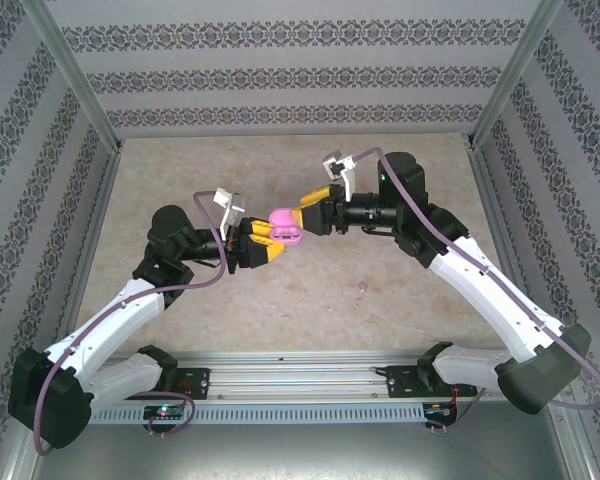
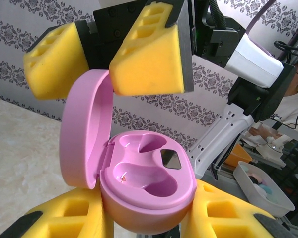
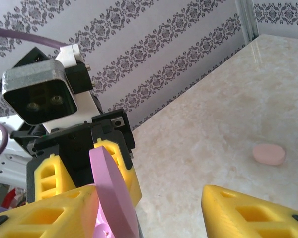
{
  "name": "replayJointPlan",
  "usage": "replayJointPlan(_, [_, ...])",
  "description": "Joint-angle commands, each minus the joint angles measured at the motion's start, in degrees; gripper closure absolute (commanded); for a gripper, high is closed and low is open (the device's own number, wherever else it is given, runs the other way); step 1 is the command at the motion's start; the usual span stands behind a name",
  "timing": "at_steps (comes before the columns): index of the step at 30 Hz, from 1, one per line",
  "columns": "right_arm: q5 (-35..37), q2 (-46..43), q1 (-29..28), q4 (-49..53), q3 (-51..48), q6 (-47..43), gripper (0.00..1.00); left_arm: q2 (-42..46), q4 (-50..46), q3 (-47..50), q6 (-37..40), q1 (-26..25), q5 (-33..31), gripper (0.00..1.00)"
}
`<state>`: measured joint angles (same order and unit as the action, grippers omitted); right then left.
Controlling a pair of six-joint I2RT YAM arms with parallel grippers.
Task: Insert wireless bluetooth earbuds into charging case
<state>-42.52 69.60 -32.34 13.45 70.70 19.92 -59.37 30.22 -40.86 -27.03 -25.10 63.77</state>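
The pink charging case [image 2: 154, 198] is held above the table with its lid [image 2: 82, 134] swung up to the left. Both wells in its base show no bud inside. My left gripper [image 2: 149, 220] is shut on the base, one yellow finger on each side. My right gripper [image 3: 154, 213] is open at the lid; the lid's edge [image 3: 111, 193] rests against its left finger [image 3: 54, 213] and the other finger stands well clear. From above, the two grippers [image 1: 265, 240] [image 1: 302, 218] meet at the case [image 1: 283, 228]. One pale pink earbud [image 3: 268, 154] lies on the table, to the right of the case [image 1: 361, 290].
Patterned walls close in the marble-look table [image 1: 280, 310] at the back and both sides. A metal rail [image 1: 300, 375] with the arm bases runs along the near edge. A white bin [image 2: 263, 186] sits beyond the table in the left wrist view.
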Motion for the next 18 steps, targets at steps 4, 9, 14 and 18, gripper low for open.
replayJointPlan(4, [1.28,-0.58,0.26,-2.7,-0.76,5.52,0.42,1.87,1.31,0.29,3.7,-0.3,-1.42,0.78])
replayJointPlan(9, [3.55,-0.6,0.26,-0.6,-0.32,7.82,0.36,2.31,0.36,0.85,4.51,-0.3,-2.91,0.78])
replayJointPlan(14, [4.1,-0.8,0.65,-1.44,-0.82,9.68,0.31,3.48,-0.13,2.26,6.63,-0.23,-6.02,0.78])
replayJointPlan(18, [4.29,0.13,1.05,0.46,0.25,11.02,0.3,3.34,-0.27,3.3,7.37,-0.26,-7.21,0.78])
